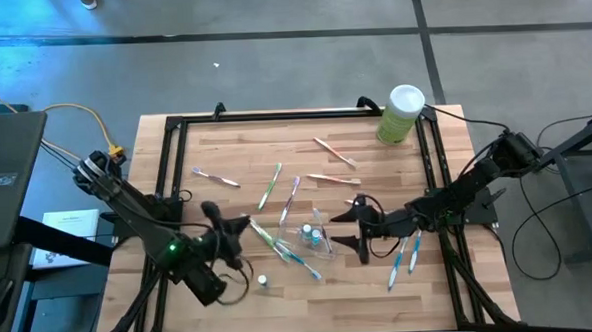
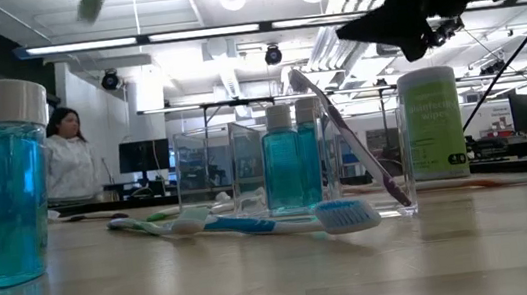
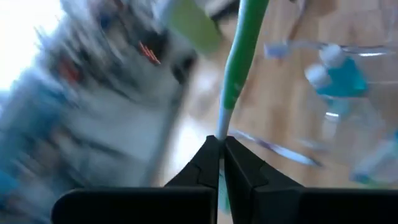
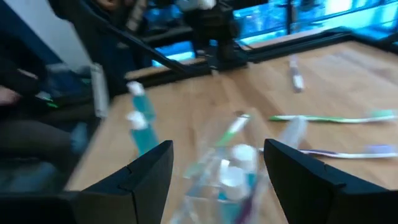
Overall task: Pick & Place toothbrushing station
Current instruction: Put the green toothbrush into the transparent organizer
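Inside the clear cup (image 2: 291, 169) stand two teal bottles (image 2: 283, 160); left end effector (image 3: 221, 146) pinches a green toothbrush (image 3: 242, 53), right end effector (image 4: 217, 163) gapes.

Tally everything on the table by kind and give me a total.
toothbrushes: about 12 as far as the high view shows, counting the green toothbrush in the left hand and one leaning in the cup
teal bottles: 4, two of them in the cup
clear cup: 1
pale-green canister: 1
Total: about 18
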